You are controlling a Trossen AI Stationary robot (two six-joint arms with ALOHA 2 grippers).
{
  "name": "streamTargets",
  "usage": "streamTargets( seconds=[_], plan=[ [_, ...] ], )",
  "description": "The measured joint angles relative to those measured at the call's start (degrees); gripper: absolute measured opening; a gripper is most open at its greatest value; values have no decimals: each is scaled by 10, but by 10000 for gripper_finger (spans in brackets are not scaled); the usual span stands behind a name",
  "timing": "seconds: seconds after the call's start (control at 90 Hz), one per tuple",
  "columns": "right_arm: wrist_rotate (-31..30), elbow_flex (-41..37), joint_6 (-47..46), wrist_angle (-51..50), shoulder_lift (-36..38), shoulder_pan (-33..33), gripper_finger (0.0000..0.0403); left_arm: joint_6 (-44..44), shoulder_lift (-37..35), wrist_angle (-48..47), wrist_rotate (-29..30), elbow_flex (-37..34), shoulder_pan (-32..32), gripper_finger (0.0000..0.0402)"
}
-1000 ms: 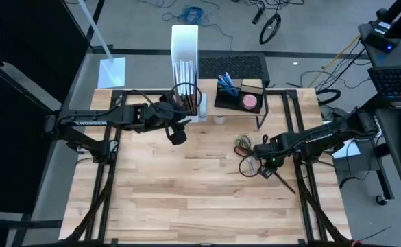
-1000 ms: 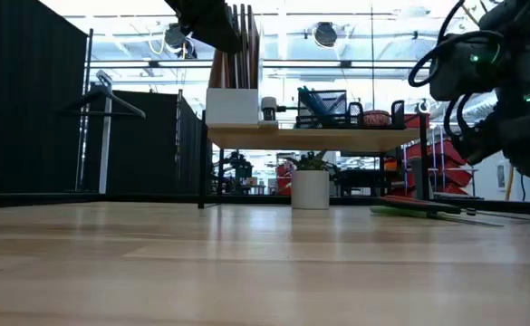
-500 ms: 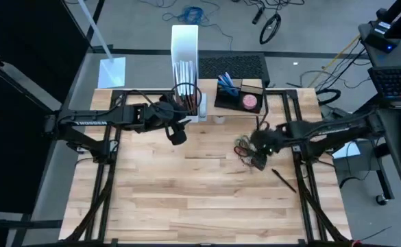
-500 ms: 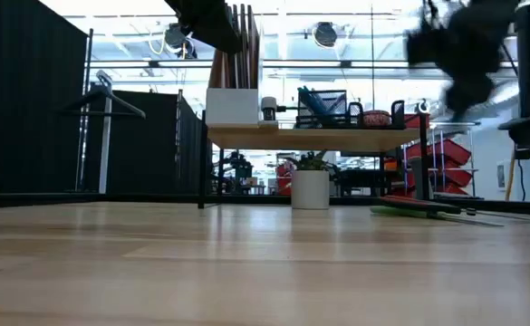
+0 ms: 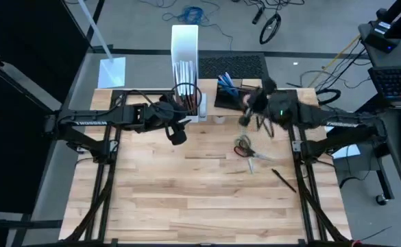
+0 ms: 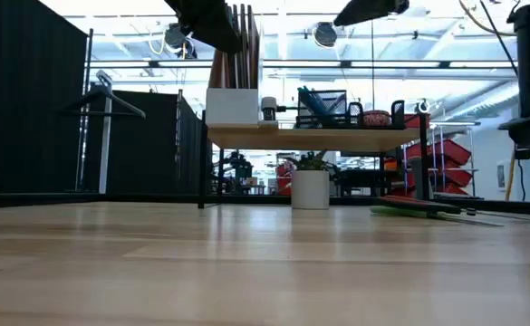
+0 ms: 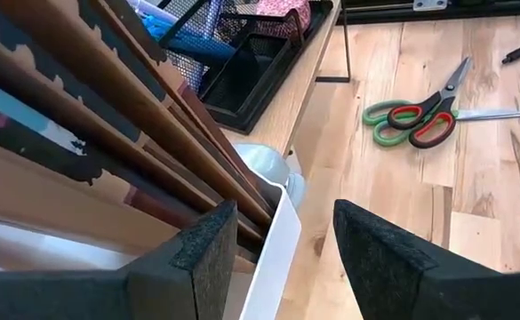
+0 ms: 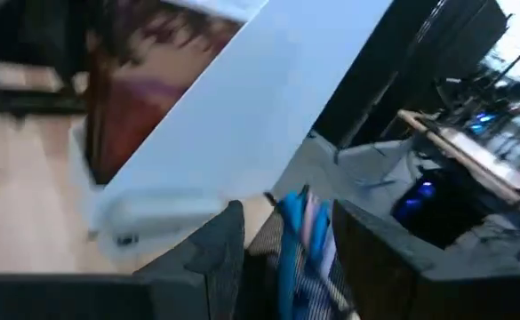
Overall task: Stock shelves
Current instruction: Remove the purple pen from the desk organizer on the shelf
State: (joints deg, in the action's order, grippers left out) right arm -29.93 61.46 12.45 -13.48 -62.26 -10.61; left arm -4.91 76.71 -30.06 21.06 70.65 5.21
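High view: the shelves (image 5: 255, 92) sit at the upper centre of the table (image 5: 186, 192), a low light-wood riser on thin black legs. On its top, at the left end, stands a tall white file box (image 5: 185, 48) packed with flat brown boards; to the right of it a black mesh organizer (image 5: 231, 92) with blue pens, and a round pink item (image 5: 249, 101) beside that.

Left gripper (image 5: 178, 134): just left of centre in the frame, close against the lower end of the file box, at the left end of the shelves. Left wrist view shows its two padded fingers (image 7: 197, 258) apart, nothing between them, the white box wall (image 7: 277, 258) just ahead of the gap. Open and empty.

Right gripper (image 5: 249, 110): over the right half of the shelves, just above the organizer and pink item, motion-blurred. In the low view it is near the top edge (image 6: 371, 10), well above the riser top (image 6: 314, 138). Right wrist view shows fingers (image 8: 215, 244) spread, blue pens (image 8: 300, 236) visible through the gap; nothing held.

On the table below the shelves, right of centre: scissors (image 5: 245, 147) with green and red handles, lying flat, and a dark pen (image 5: 282, 180) farther toward the lower right. Both lie apart from either gripper.
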Motion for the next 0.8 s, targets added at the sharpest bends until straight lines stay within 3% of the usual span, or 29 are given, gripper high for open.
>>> streamTargets(
  seconds=[0.156,0.389,0.544,0.8],
  plan=[
    [169,10,-31,18,-7,-132,152,0,0,0,0,0,0,176],
    [325,10,-58,51,-73,-256,152,0,0,0,0,0,0,176],
    [376,10,-62,115,-135,-288,152,0,0,0,0,0,0,176],
    [407,10,-88,158,-191,-328,152,0,0,-11,0,0,0,176]
  ],
)
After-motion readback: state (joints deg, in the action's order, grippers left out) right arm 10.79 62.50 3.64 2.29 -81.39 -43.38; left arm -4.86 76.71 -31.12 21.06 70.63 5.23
